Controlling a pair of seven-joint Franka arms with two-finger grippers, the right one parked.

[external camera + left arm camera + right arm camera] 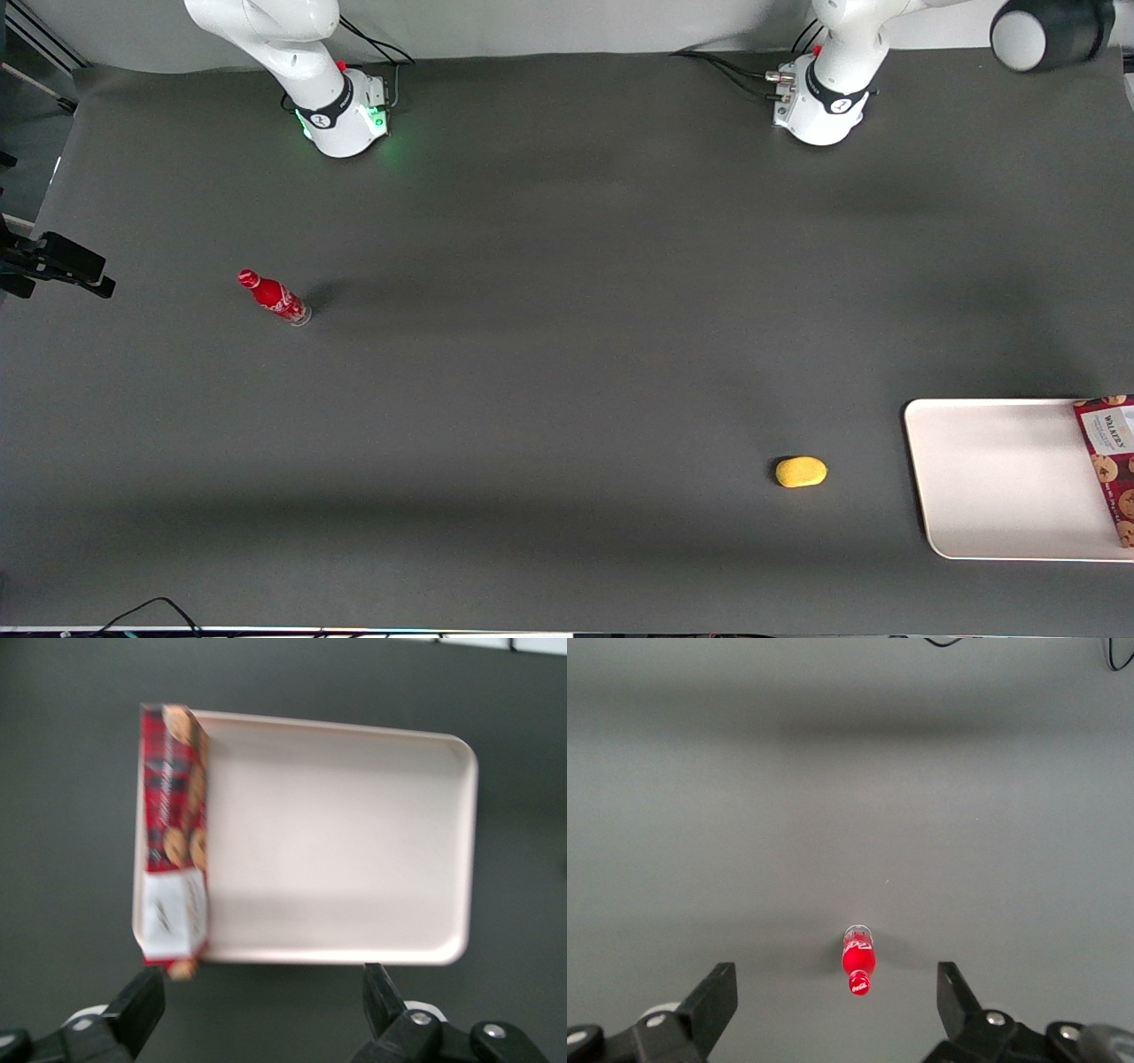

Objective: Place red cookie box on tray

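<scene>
Red bottle stands well apart from tray, toward parked arm's end. Yellow lump near tray. Red cookie box lies on tray's edge strip. Gripper above tray, spread wide, empty. Risk: box overhangs rim, could tip off.

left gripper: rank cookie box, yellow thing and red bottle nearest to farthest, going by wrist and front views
The open gripper hangs above the tray.
1. red cookie box, along the tray's edge
2. yellow object, beside the tray
3. red bottle, toward the parked arm's end
</scene>
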